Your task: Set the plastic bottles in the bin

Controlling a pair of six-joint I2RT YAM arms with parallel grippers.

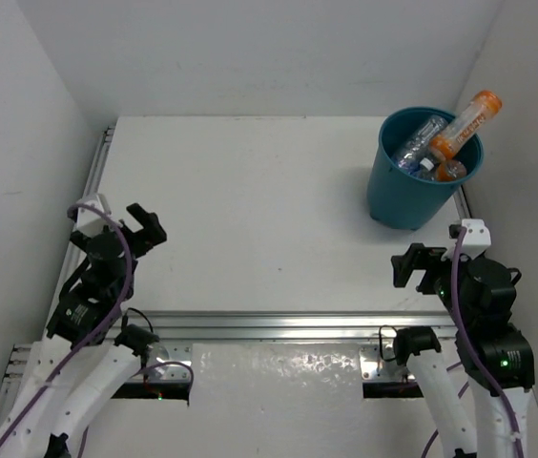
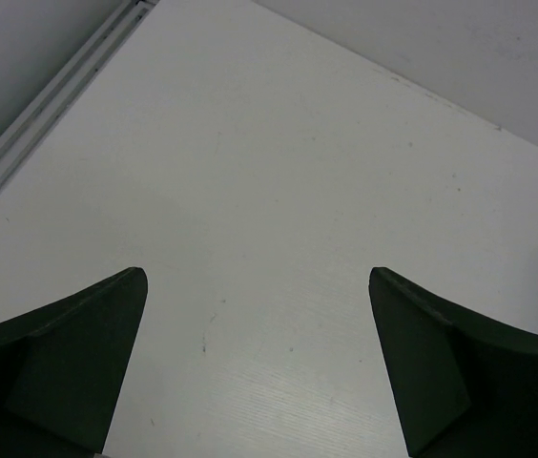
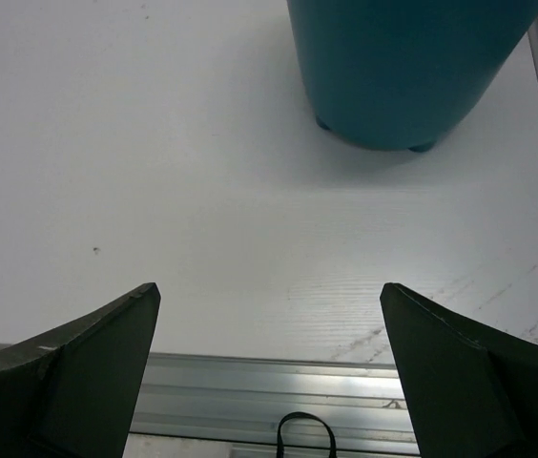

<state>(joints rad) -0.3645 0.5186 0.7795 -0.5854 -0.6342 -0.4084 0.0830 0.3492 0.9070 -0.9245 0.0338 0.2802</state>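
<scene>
Seeing plastic bottles (image 1: 420, 145) piled in bin (image 1: 407, 196) at far right corner of table (image 1: 250, 191), orange bottle (image 1: 467, 122) poking over rim. Your left gripper (image 1: 145, 229), right gripper (image 1: 410, 267): jaws spread, empty. Bottles likely light, slick, crushable; take hold mid-body, gently, if any falls out

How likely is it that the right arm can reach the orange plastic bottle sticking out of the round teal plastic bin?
Probably yes: the open right pincer sits just before the round teal plastic bin, and the orange plastic bottle leans over its rim, nothing above it.
</scene>
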